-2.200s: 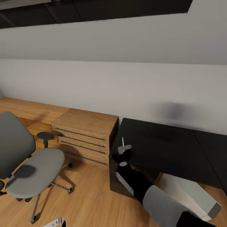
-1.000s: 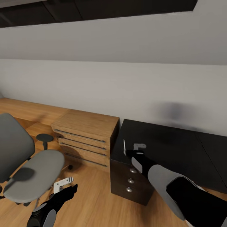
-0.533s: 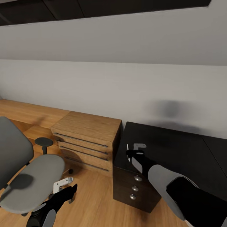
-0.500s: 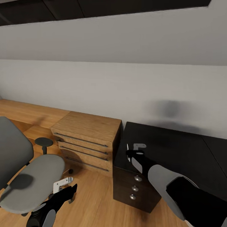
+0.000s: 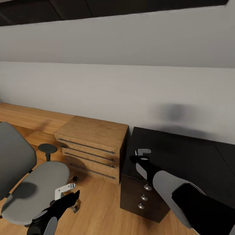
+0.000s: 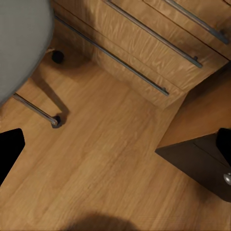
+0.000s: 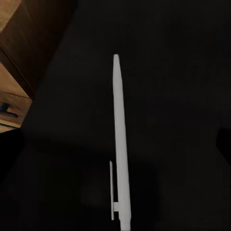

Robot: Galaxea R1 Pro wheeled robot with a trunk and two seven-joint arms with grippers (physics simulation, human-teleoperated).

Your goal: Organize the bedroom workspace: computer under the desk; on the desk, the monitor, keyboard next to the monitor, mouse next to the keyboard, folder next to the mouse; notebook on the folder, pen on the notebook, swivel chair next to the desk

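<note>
Right wrist view has the right gripper [image 5: 141,154] open above a slim white pen [image 7: 120,144] on the black desk [image 5: 182,156]; the pen lies loose there.

the desk [image 5: 182,156] has a smooth black top with a soft shine. its drawers are dark too, with small round knobs [image 5: 147,187] that look like shiny metal. the dresser [image 5: 93,147] beside it is light wood with wavy grain, and its long handles [image 6: 144,29] look like dull grey metal. the floor [image 6: 106,159] is warm wood planks, smooth and a little shiny. the swivel chair [image 5: 31,192] has a grey seat that looks like soft matt cloth, and thin shiny metal legs [image 6: 33,108]. the pen [image 7: 120,144] looks like smooth pale plastic. the wall [image 5: 117,88] is flat, matt grey.
</note>
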